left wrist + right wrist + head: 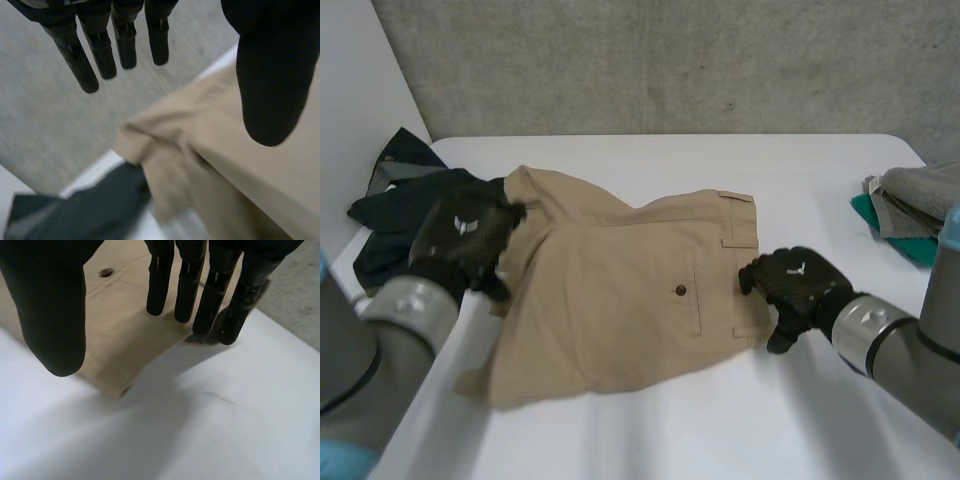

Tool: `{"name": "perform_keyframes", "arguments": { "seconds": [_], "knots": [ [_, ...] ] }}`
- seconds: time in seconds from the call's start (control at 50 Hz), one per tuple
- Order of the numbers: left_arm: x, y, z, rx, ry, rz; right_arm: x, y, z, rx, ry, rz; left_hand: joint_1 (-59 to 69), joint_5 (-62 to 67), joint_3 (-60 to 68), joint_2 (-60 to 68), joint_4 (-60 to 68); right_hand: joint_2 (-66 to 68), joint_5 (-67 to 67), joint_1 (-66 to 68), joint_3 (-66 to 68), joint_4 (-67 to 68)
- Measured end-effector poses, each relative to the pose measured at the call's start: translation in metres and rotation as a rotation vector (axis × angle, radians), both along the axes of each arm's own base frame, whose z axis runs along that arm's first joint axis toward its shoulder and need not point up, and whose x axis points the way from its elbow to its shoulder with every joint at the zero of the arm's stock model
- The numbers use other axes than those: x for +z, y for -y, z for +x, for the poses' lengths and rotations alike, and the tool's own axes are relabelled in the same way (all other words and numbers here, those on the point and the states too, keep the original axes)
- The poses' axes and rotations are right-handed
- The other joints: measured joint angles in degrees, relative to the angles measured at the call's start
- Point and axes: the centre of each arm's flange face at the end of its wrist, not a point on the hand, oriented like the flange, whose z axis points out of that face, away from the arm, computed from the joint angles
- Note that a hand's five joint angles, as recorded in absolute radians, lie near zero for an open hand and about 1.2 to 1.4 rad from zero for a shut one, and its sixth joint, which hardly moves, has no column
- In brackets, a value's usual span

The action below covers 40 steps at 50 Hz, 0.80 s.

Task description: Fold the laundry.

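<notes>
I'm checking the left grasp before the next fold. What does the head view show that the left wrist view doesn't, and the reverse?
Head view, not the left wrist view: the right robot hand beside the shorts' waistband, their button, and stacked cloths further right. Left wrist view, not the head view: the left robot hand's fingers, straight and holding nothing. Both: that hand, the shorts and the dark garment beside them.
</notes>
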Motion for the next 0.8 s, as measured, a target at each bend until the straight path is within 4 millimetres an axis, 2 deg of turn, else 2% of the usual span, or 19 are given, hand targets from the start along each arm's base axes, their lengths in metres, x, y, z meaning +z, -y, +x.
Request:
{"name": "perform_keyframes", "arguments": {
  "seconds": [0.12, 0.22, 0.46, 0.52, 0.56, 0.6, 0.62, 0.64, 0.72, 0.8],
  "knots": [
    [-0.03, -0.041, 0.019, 0.011, 0.075, 0.216, -0.011, -0.012, 0.002, 0.052, 0.016, 0.03, 2.38, 3.38, 3.32, 3.11, 3.23, 0.18, 0.39, 0.15, 0.01, 0.2],
    [-0.047, -0.053, 0.027, 0.022, 0.108, 0.315, -0.018, -0.011, 0.006, 0.084, 0.03, 0.027, 2.49, 3.6, 3.42, 3.14, 3.29, -3.22, -2.19, -2.19, -3.56, -3.39],
    [-0.077, -0.045, 0.023, -0.01, 0.119, 0.374, -0.045, 0.012, 0.017, 0.114, 0.014, -0.047, 2.49, 3.37, 3.33, 3.06, 3.24, -3.96, -2.09, -2.75, -3.91, -3.79],
    [-0.079, -0.04, 0.02, -0.015, 0.114, 0.355, -0.052, 0.017, 0.021, 0.123, 0.001, -0.053, 3.54, 4.91, 5.0, 4.82, 4.87, 4.19, 3.84, 3.53, 3.63, 3.56],
    [-0.08, -0.039, 0.019, -0.015, 0.112, 0.344, -0.054, 0.018, 0.022, 0.126, -0.001, -0.054, 4.95, 5.97, 6.07, 5.7, 5.97, 4.19, 3.84, 3.53, 3.63, 3.56],
    [-0.08, -0.036, 0.018, -0.016, 0.106, 0.322, -0.055, 0.022, 0.024, 0.13, -0.002, -0.063, 18.03, 16.61, 17.13, 17.56, 17.05, 24.67, 24.05, 19.83, 24.56, 24.69],
    [-0.08, -0.035, 0.018, -0.016, 0.103, 0.315, -0.055, 0.023, 0.025, 0.131, -0.001, -0.068, 19.38, 17.93, 18.49, 18.22, 18.43, 28.03, 26.52, 21.48, 27.23, 27.42],
    [-0.079, -0.033, 0.017, -0.016, 0.1, 0.303, -0.054, 0.025, 0.026, 0.131, 0.001, -0.077, 26.2, 24.61, 25.32, 25.19, 25.24, 33.27, 31.65, 24.92, 32.96, 33.07],
    [-0.078, -0.027, 0.015, -0.018, 0.093, 0.264, -0.049, 0.03, 0.027, 0.125, 0.01, -0.109, 41.69, 43.95, 44.82, 44.92, 44.82, 34.33, 33.5, 26.64, 34.33, 35.13],
    [-0.072, -0.019, 0.01, -0.027, 0.097, 0.208, -0.038, 0.034, 0.027, 0.104, 0.02, -0.148, 41.86, 45.7, 47.14, 47.25, 47.55, 34.33, 33.52, 26.75, 34.33, 35.14]
  ]
}}
